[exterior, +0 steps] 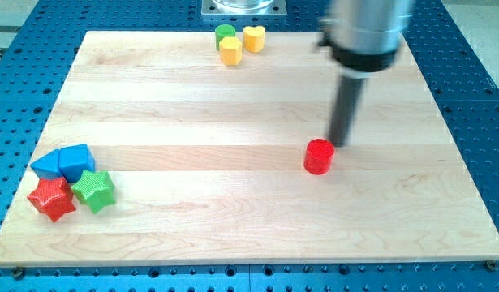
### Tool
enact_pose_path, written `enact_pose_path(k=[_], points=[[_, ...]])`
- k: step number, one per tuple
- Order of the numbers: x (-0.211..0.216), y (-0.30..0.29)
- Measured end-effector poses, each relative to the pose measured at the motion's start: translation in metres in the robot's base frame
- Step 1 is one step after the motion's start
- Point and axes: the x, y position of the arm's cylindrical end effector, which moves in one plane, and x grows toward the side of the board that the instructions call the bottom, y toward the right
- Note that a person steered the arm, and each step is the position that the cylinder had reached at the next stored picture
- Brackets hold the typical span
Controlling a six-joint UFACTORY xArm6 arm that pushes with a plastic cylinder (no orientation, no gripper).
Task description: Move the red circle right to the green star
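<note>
Red circle [319, 156] sat right of the board's centre, upright on the wooden board [233, 105], well apart from every other block. My tip [340, 145] stood just beside it at its upper right – touching or a hair off, could not tell from this angle. Rod rose straight up from there into a blurred silver housing [364, 32] near the view's top. No claw on this arm, only the bare rod, so nothing open, closed or gripped.

Green star [93, 190] lay far across the board at the lower left, in a tight cluster. Red star [52, 198] just to its left, touching or nearly so. Two blue blocks above them – one blue block [77, 161] directly over the green star, touching it, the other blue block [46, 165] to its left above the red star; shapes hard to make out, angular. Wide stretch of wood between this cluster and the red circle.

At the view's top, left of the rod, a second small cluster: green circle [225, 33], yellow heart [254, 37] to its right, another yellow block [230, 51] just below the green one, shape unclear. All three pressed close together near the board's top edge. Blue perforated table [476, 97] surrounded the board on all sides.
</note>
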Motion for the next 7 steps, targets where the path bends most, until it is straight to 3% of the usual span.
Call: enact_pose_path(k=[1, 3, 4, 5, 6, 7], points=[[0.022, 0.026], [0.047, -0.167], [0.048, -0.129], [0.068, -0.162], [0.074, -0.246], [0.074, -0.287]])
